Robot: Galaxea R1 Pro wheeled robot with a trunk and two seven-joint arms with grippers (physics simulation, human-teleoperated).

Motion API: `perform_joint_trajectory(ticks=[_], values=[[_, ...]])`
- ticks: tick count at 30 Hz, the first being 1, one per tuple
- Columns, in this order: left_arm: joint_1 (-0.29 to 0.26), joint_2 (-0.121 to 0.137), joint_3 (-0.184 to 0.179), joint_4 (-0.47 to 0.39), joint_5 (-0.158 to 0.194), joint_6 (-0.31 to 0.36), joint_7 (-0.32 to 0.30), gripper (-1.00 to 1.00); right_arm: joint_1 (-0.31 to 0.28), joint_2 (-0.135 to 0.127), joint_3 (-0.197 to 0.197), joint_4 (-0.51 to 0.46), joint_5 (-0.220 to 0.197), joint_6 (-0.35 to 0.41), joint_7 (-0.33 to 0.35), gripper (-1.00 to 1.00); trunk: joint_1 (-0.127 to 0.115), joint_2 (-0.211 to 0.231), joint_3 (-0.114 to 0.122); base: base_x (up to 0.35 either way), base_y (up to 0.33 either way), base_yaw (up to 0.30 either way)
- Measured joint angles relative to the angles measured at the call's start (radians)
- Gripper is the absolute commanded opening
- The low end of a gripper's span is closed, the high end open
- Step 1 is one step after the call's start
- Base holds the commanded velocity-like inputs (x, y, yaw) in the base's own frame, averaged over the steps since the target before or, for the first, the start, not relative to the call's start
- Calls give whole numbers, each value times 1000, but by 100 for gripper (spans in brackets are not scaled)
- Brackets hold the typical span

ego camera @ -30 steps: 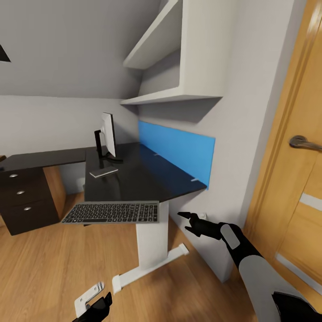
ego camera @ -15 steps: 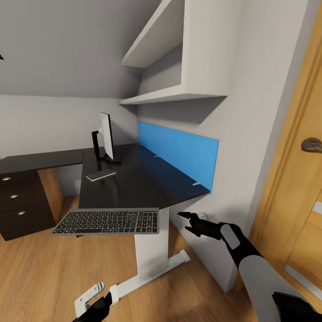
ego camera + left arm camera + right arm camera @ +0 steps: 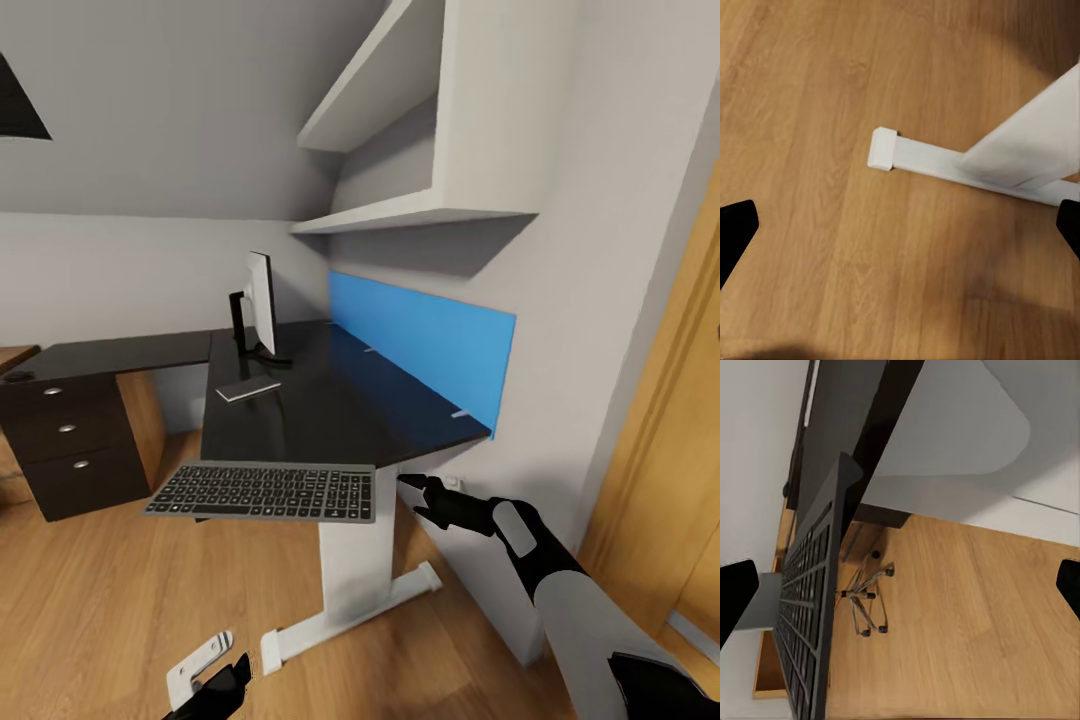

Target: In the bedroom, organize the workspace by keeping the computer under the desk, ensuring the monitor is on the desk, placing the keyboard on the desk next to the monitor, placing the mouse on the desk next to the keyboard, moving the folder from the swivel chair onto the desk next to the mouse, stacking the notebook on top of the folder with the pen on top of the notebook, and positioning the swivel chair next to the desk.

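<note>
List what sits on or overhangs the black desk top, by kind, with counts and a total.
Monitor: 1
Keyboard, overhanging the desk's near edge: 1
Small flat silver-grey item lying by the monitor's stand, too small to identify: 1
Small dark item at the desk top's far left end: 1
Total: 4

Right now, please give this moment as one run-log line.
keyboard at desk near edge, support unclear | monitor on desk | right gripper beside keyboard, jaws open | left gripper low over floor, jaws open
</note>
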Motion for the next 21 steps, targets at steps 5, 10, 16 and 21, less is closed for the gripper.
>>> perform_joint_trajectory(ticks=[5,10,16,21], values=[[0,0,0,1,0,0,0,100,0,0,0,0,0,0,0,100,0,0,0,0,0,228],[0,0,0,1,0,0,0,100,0,0,0,0,0,0,0,100,0,0,0,0,0,223],[0,-1,0,1,0,0,0,100,0,1,0,0,0,0,0,100,0,0,0,0,0,122],[0,-1,0,1,0,0,0,100,0,1,0,0,0,0,0,100,0,0,0,0,0,27]])
